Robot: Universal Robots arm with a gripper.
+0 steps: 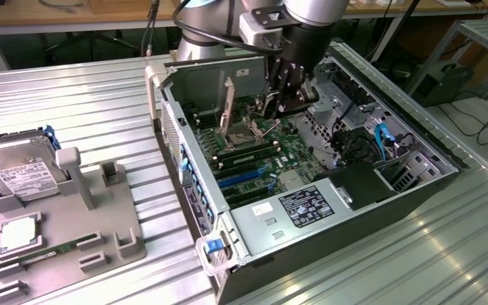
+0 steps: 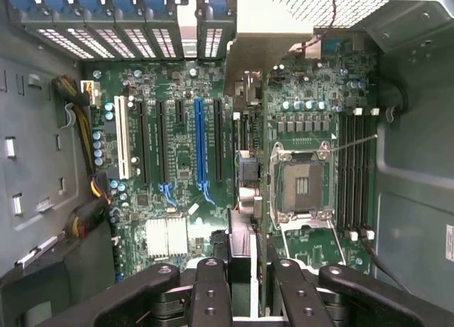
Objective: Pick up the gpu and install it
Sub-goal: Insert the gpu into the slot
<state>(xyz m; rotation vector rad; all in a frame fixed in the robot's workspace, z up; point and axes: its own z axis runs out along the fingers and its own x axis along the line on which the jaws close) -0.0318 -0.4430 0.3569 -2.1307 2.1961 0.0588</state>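
Wrist view: gripper (image 2: 245,274) clamped on gpu (image 2: 245,228), card edge-on above motherboard (image 2: 177,164). Judged light, stiff, fragile; hold edges, spare components.

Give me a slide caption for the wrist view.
Fingers hold the thin dark expansion card edge-on above the green motherboard.

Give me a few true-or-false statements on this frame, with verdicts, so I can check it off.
1. The claw grips the gpu over the motherboard. True.
2. A card already sits in the blue slot. False: the slot is empty.
3. The hard drive rests on the grey holder, outside the case. True.
4. A cooler covers the CPU socket. False: the socket is bare.
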